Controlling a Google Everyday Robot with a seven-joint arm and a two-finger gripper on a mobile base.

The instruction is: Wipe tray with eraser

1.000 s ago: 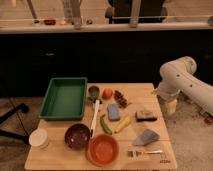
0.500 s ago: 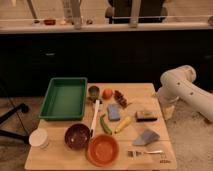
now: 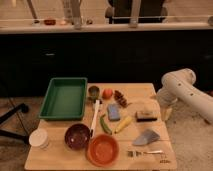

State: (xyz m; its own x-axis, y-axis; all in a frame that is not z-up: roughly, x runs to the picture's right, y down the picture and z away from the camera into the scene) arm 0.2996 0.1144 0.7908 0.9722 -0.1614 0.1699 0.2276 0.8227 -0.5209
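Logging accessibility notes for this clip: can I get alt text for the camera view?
The robot's gripper hangs at the right edge of the wooden table, beside the eraser. The green tray sits far left, with bowls, food and cutlery between.

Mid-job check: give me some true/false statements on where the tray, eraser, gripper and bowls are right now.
1. Nothing lies in the tray. True.
2. The eraser is in the tray. False: it lies on the table near the right edge, far from the tray.
3. The gripper hangs over the tray. False: it is at the table's right edge, beside the eraser.
4. The orange bowl sits at the table's front edge. True.
5. The purple bowl is stacked inside the orange bowl. False: they sit side by side.
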